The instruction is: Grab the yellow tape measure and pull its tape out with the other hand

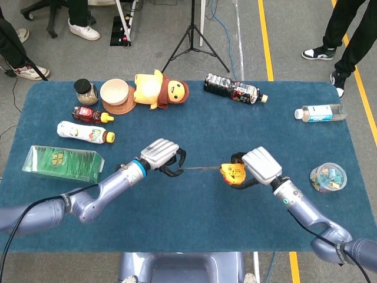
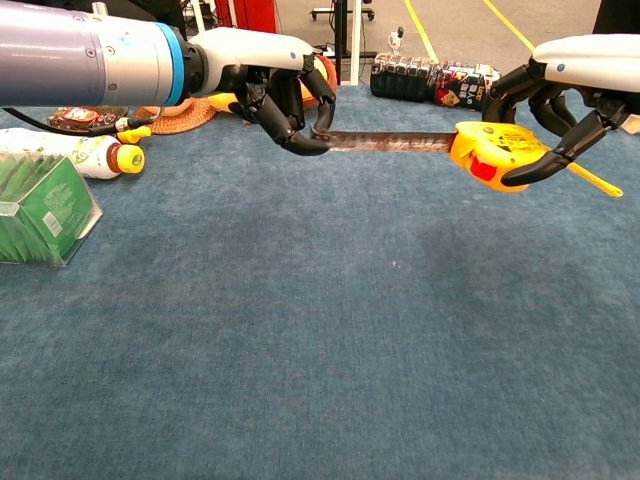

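Chest view: right hand fingers grip yellow tape measure; tape runs horiz. w/ left hand fingers pinching its end, both above worktop.

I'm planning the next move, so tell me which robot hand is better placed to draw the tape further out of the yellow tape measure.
Left. The left robot hand already pinches the tape end, while the right robot hand holds the tape measure.
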### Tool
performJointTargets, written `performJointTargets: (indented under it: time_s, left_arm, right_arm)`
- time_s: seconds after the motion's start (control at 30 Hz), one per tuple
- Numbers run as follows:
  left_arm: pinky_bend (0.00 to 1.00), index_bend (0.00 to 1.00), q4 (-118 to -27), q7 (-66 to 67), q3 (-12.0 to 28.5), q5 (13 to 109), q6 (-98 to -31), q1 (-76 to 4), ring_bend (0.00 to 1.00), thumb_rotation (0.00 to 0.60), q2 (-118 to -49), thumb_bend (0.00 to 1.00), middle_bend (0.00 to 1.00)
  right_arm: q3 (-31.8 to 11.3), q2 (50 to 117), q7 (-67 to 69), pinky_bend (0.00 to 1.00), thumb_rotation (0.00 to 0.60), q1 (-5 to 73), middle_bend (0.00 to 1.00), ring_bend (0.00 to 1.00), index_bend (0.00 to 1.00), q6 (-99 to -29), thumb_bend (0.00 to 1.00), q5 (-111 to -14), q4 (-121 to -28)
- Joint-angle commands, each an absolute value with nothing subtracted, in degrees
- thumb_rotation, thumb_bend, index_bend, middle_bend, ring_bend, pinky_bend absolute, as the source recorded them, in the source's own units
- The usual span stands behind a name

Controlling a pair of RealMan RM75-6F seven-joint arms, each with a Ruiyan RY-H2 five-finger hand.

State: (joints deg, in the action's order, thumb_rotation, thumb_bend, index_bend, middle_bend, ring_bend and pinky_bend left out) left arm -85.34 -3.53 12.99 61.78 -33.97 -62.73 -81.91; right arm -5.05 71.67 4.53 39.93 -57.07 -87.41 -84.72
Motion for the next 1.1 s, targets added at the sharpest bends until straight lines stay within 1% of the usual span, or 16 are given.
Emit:
performJointTargets:
  time_s: [0.03,0.13,0.23,0.37,0.53,0.83,0.93,1.1]
  left_arm:
    - [0.91,0.41,-86.0,-2.7,13.0,61.0,-34.7,-62.8,0.67,0.524,-81.7,0.28,0.73]
    - [0.9,0.39,-86.4,-1.9,12.9,60.7,-35.8,-62.5,0.63,0.49,-81.3,0.28,0.68]
    - [0.89,0.39,-86.8,-1.3,12.8,60.5,-37.0,-62.0,0.61,0.479,-80.8,0.28,0.67]
    - [0.89,0.39,-87.6,-1.2,12.9,60.5,-38.9,-60.6,0.61,0.477,-79.1,0.28,0.66]
    - [0.89,0.39,-89.8,-1.3,12.2,61.7,-41.3,-58.1,0.61,0.449,-75.5,0.28,0.66]
    - [0.89,0.39,-93.1,-3.1,11.0,63.4,-45.2,-52.9,0.61,0.449,-69.4,0.28,0.66]
    - [0.89,0.39,-93.7,-3.7,10.5,64.0,-46.2,-51.4,0.61,0.434,-67.7,0.28,0.66]
    - [0.89,0.39,-95.1,-4.7,9.4,65.6,-48.3,-48.2,0.61,0.423,-64.5,0.28,0.66]
  right_arm:
    - [-5.0,71.7,4.8,0.64,0.36,39.9,0.67,0.72,0.64,-57.0,0.18,-87.4,-84.4]
    - [-4.9,71.9,5.2,0.64,0.36,39.9,0.67,0.72,0.64,-57.0,0.18,-87.4,-83.7]
    - [-4.7,72.1,5.6,0.64,0.361,39.8,0.67,0.72,0.64,-57.0,0.18,-87.5,-82.9]
    - [-4.2,72.5,6.1,0.64,0.357,39.5,0.67,0.72,0.64,-56.9,0.18,-87.5,-81.4]
    - [-3.7,73.4,6.6,0.64,0.361,39.2,0.67,0.72,0.64,-56.9,0.18,-87.7,-79.1]
    - [-2.3,76.8,7.5,0.61,0.36,39.1,0.66,0.68,0.64,-55.5,0.18,-87.8,-73.7]
    - [-1.7,78.1,7.8,0.59,0.361,39.0,0.63,0.64,0.6,-54.7,0.18,-87.7,-71.8]
    - [-1.0,81.2,8.2,0.54,0.359,38.9,0.51,0.52,0.47,-52.9,0.18,-87.0,-67.4]
